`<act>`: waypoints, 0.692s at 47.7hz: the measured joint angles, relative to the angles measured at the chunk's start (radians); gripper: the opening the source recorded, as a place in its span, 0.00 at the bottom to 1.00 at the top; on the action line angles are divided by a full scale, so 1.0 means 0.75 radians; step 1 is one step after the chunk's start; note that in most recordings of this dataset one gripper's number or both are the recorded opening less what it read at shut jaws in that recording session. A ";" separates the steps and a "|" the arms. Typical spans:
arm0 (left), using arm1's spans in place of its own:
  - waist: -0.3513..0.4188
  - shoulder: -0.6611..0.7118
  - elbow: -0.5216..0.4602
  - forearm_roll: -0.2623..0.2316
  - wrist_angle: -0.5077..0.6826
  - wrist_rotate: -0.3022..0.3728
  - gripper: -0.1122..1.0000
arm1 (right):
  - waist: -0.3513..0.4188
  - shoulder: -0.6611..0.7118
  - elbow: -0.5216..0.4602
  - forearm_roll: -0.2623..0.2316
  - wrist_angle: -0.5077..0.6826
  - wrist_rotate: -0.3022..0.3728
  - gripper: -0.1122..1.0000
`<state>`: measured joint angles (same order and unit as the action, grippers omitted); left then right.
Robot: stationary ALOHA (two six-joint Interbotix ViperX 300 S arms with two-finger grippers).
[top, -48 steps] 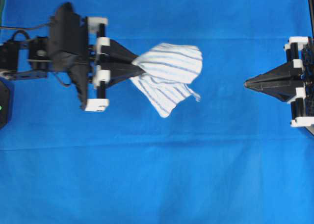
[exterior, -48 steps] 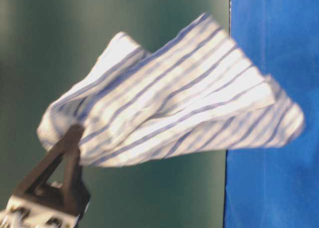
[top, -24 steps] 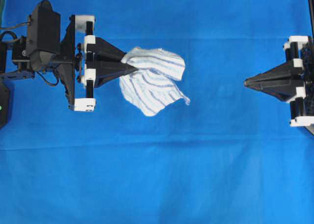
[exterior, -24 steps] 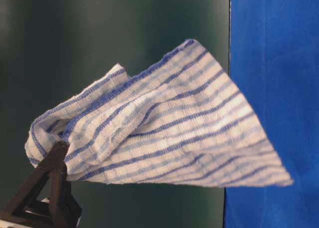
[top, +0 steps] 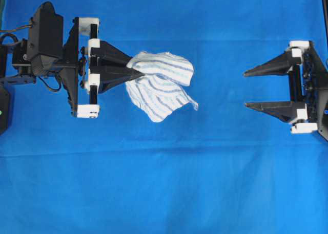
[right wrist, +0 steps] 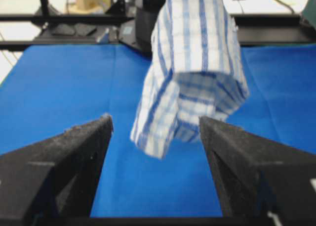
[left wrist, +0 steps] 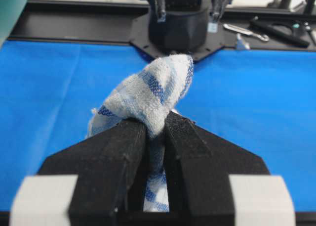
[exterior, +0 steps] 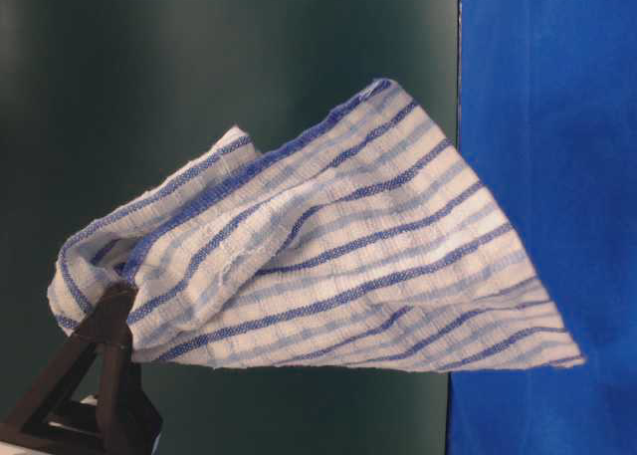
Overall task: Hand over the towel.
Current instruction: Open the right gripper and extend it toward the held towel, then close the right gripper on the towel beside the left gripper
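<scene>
My left gripper (top: pixel 137 69) is clamped tight on one bunched corner of the towel (top: pixel 163 84), which hangs free above the blue cloth (top: pixel 164 193). My right gripper (top: pixel 246 89) faces it, well apart, jaws spread wide and holding nothing.

Soft white woven cotton towel with blue stripes (exterior: pixel 328 266); matt, rough-grained black plastic fingers (left wrist: pixel 190 152); smooth blue cloth-covered worktop (top: pixel 164 193).
</scene>
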<state>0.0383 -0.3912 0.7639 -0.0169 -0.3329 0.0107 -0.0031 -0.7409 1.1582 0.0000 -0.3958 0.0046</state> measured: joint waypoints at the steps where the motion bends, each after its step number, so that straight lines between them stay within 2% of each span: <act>1: -0.002 -0.002 0.000 0.000 0.000 0.002 0.14 | -0.002 0.010 -0.008 0.000 -0.004 0.000 0.75; 10: -0.010 -0.002 0.000 0.000 0.000 0.002 0.14 | -0.031 0.153 -0.129 0.000 -0.027 -0.012 0.76; 25: -0.018 -0.002 0.002 0.000 0.000 0.002 0.14 | -0.065 0.599 -0.452 -0.006 -0.072 -0.016 0.76; 33: -0.020 -0.002 0.002 -0.002 0.000 0.002 0.14 | -0.057 0.773 -0.618 -0.006 0.002 -0.016 0.76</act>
<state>0.0230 -0.3927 0.7655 -0.0184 -0.3329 0.0123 -0.0460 -0.1611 0.6949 -0.0046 -0.3942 -0.0077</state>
